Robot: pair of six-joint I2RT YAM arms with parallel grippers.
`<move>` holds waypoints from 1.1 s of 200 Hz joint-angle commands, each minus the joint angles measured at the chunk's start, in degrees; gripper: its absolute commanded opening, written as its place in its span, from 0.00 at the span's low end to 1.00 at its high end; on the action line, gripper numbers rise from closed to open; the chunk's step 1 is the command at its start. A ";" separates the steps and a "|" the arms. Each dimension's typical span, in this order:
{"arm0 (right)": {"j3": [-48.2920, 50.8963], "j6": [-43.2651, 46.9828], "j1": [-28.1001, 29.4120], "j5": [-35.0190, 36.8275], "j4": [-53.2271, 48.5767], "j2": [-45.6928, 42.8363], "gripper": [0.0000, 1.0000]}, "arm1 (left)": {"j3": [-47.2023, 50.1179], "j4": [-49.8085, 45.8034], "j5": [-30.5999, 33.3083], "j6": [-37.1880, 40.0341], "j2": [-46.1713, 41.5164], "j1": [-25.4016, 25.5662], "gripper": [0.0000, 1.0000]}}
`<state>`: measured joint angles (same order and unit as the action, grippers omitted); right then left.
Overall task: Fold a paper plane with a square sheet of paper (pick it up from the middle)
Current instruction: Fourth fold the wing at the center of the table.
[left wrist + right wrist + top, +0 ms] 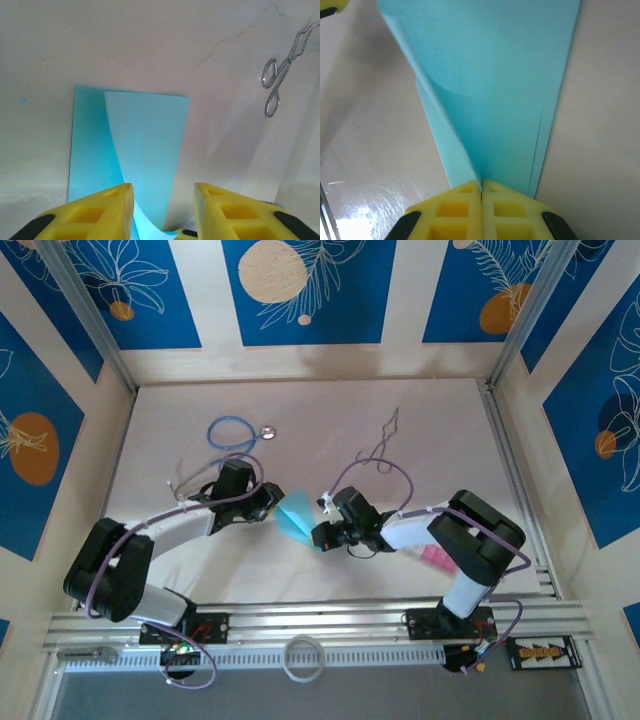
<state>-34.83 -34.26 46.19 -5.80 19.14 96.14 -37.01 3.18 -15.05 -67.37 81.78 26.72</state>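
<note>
So the sheet of paper (295,516) is sitting mid-worktop (330,420), right between the two arms. It's already partway folded: a tapering shape with a layer doubled over it, not a flat square.

The right claw (481,189) is pinched completely together on the narrow end, with no gap between the yellow pads, and the paper fans out wide away from it. The left claw (163,197) is at the wider end with its fingers (112,205) apart. A paler loose flap curls up off the worktop and runs into the gap between them, close to one finger. As far as the wrist view shows, nothing is squeezing that flap.

Handling-wise, this looks like about the lightest, floppiest thing a robot could be asked to deal with. The curl in that flap suggests it has no stiffness of its own except along the creases. The worktop looks glossy too, so the sheet would probably skate around if pushed instead of pinned.

Best bet for a hold is probably on the doubled layers or right at a folded edge, where it's a bit stiffer. For the free flap, a light pinch near its edge should do. With one end already clamped, any tug from the other arm could wrinkle or tear the sheet rather than fold it. The scissor-handled metal tool (280,75) lies well off to the side, out of the way.
</note>
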 commanded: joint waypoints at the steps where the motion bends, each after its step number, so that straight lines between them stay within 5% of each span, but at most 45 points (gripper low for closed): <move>1: 0.94 -3.62 0.52 0.58 2.54 1.29 0.00 | 1.65 1.47 -1.56 0.78 -1.36 -0.67 0.35; 90: 5.35 -13.08 -3.45 -10.41 14.67 3.57 0.00 | 3.00 7.02 -7.25 4.59 2.42 -0.18 0.19; 173: 6.48 -16.90 -5.11 -11.87 17.50 5.48 0.00 | 1.78 9.15 -7.97 3.21 9.97 1.05 0.01; 220: 6.37 -16.85 -5.16 -11.61 17.15 4.97 0.00 | 2.18 9.28 -8.02 2.53 12.65 1.21 0.00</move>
<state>-29.21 -50.72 41.21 -17.17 37.08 100.42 -34.87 11.84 -22.44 -64.40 93.34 27.51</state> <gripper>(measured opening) 0.057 0.048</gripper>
